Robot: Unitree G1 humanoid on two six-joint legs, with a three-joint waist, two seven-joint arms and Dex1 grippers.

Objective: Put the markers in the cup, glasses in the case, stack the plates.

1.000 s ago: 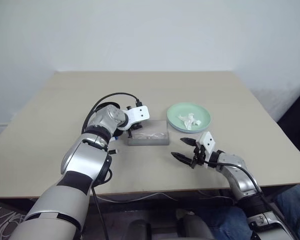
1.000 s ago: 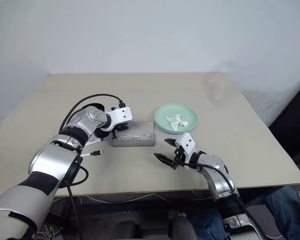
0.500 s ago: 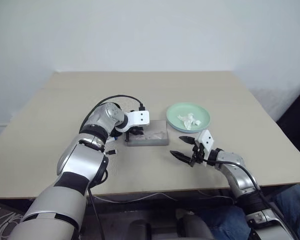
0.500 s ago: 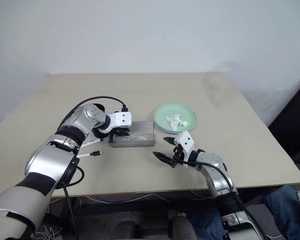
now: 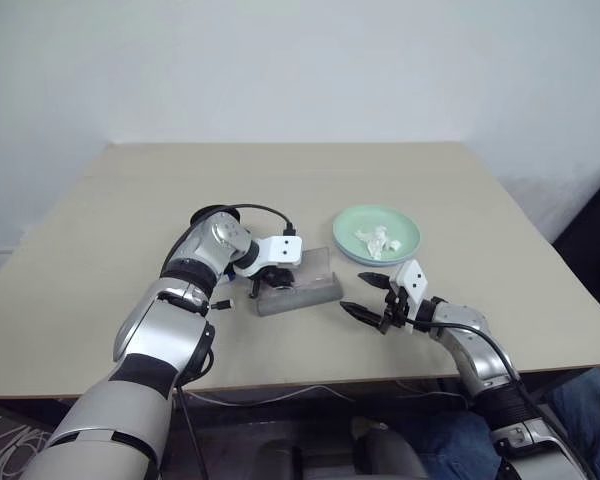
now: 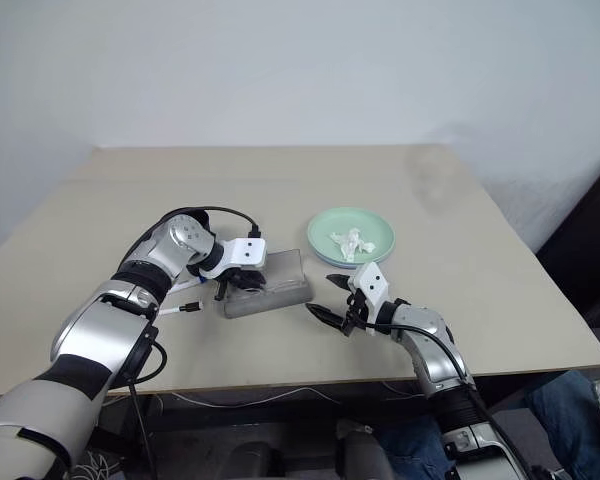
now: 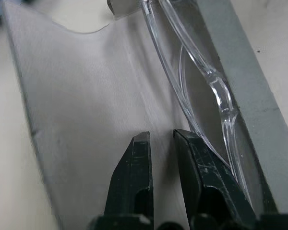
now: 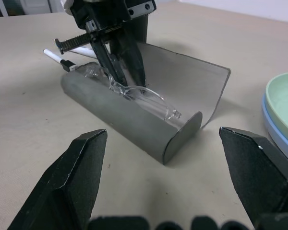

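Beige table, glasses in open case, nearly-closed empty left pincer just beside them.

The case is plain matte grey — its lid the same grey, lighter inside. The glasses are clear and colourless. A mint green plate rests on a light blue one, holding white tissue. The table is beige — unpatterned. One white marker has a black cap.
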